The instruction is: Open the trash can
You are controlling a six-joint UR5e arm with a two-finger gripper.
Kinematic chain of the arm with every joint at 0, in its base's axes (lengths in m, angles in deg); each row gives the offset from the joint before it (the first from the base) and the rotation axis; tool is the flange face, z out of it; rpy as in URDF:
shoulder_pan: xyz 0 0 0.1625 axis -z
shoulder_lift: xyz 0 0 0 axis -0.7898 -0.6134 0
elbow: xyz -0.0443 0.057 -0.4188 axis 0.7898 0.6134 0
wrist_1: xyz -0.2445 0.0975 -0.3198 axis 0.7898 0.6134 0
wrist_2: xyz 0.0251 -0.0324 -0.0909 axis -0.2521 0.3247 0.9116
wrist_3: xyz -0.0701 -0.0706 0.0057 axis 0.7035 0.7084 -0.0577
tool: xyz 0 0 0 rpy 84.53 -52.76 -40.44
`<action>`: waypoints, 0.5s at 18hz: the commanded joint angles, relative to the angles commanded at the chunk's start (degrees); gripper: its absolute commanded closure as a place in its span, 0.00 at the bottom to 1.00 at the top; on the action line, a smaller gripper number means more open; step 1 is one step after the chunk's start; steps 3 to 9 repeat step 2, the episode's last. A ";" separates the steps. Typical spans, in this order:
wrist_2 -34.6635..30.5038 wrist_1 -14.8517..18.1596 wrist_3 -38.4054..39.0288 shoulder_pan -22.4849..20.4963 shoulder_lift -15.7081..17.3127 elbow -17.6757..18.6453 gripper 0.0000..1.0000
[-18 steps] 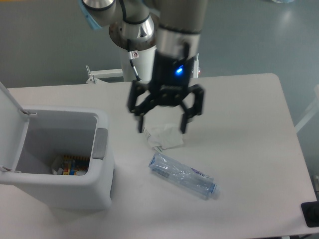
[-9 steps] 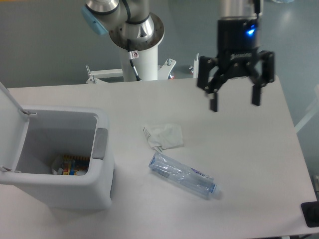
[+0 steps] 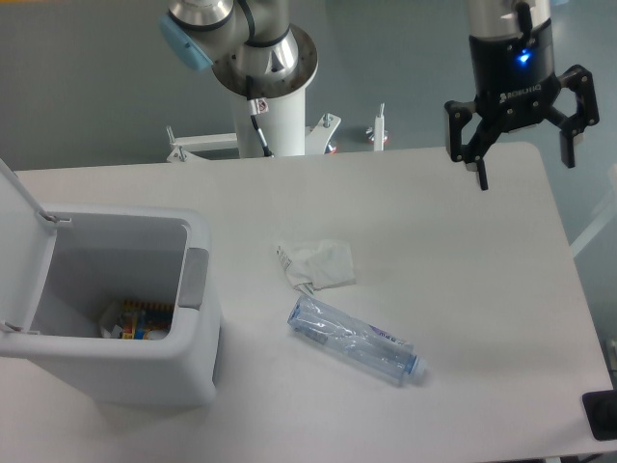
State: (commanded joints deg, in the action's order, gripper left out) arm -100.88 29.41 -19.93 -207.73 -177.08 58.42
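Hanging above the far right corner of the desk (image 3: 463,289), the gripper (image 3: 522,165) has its fingers spread wide and holds nothing. At the left edge stands the trash can (image 3: 125,338), its lid (image 3: 17,207) swung up and back, some colourful rubbish visible inside. Near the middle lie a crumpled paper (image 3: 318,264) and, just beside it, a flattened plastic bottle (image 3: 355,340).

I count one trash can (image 3: 125,328), white, with its lid up. I count one gripper (image 3: 523,164) with two fingers. On the table (image 3: 463,289) I see one clear plastic bottle (image 3: 355,340) and one crumpled white wrapper (image 3: 316,264). Inside the can are some small colourful bits (image 3: 135,320), maybe three, too jumbled to count.
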 joint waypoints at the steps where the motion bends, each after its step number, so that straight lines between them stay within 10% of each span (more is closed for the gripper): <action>1: -0.36 -0.35 -0.63 0.00 0.09 0.53 0.00; 9: -0.27 -0.70 -0.46 0.00 0.00 0.53 0.00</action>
